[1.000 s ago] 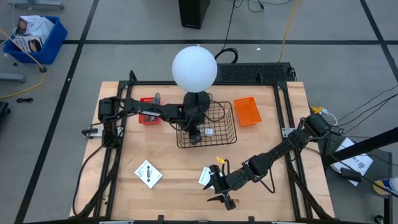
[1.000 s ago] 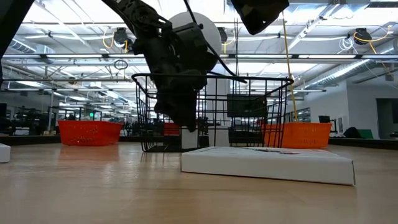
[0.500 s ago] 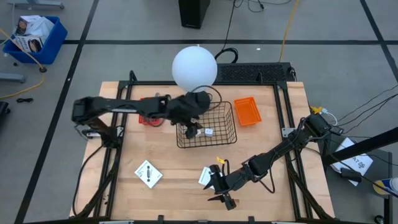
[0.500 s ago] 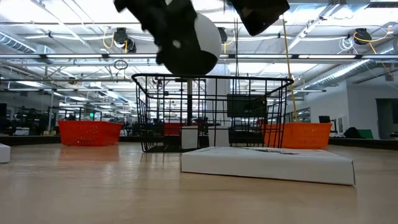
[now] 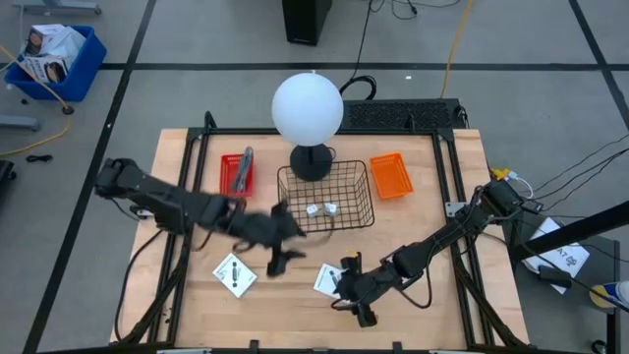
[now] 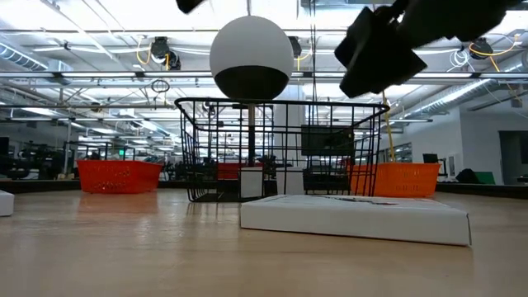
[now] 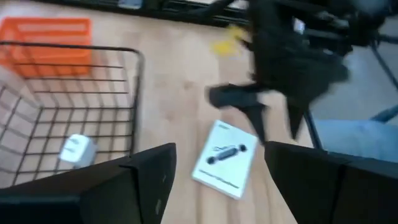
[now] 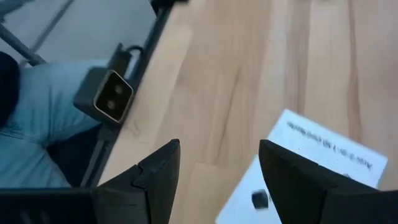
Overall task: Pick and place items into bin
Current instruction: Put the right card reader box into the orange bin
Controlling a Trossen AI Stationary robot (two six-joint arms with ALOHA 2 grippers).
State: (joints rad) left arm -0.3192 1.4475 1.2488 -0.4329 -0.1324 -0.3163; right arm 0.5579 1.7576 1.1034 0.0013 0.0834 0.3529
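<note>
Two white square cards with a dark mark lie flat on the table, one (image 5: pixel 234 273) toward the near left and one (image 5: pixel 326 280) near the middle. The black wire basket (image 5: pixel 360 202) holds two small white cubes (image 5: pixel 313 208). A grey tool (image 5: pixel 246 157) lies in the red bin (image 5: pixel 232 182). My left gripper (image 5: pixel 285 251) hangs open above the table between the two cards; its wrist view looks down on the middle card (image 7: pixel 225 158). My right gripper (image 5: pixel 346 291) is open beside that same card (image 8: pixel 329 162), on its right side.
The big white globe lamp (image 5: pixel 308 106) stands on its dark base just behind the basket. An orange bin (image 5: pixel 391 175) sits to the basket's right. Bare wood lies along the near edge and at the table's right. In the low view the card (image 6: pixel 355 216) lies in front of the basket (image 6: pixel 280 148).
My left gripper has risen out of the wire basket and swung toward the table's near edge, ending over the wood between the two cards. Two white cubes now show in the basket where one showed before. My right gripper has shifted slightly beside the middle card.
</note>
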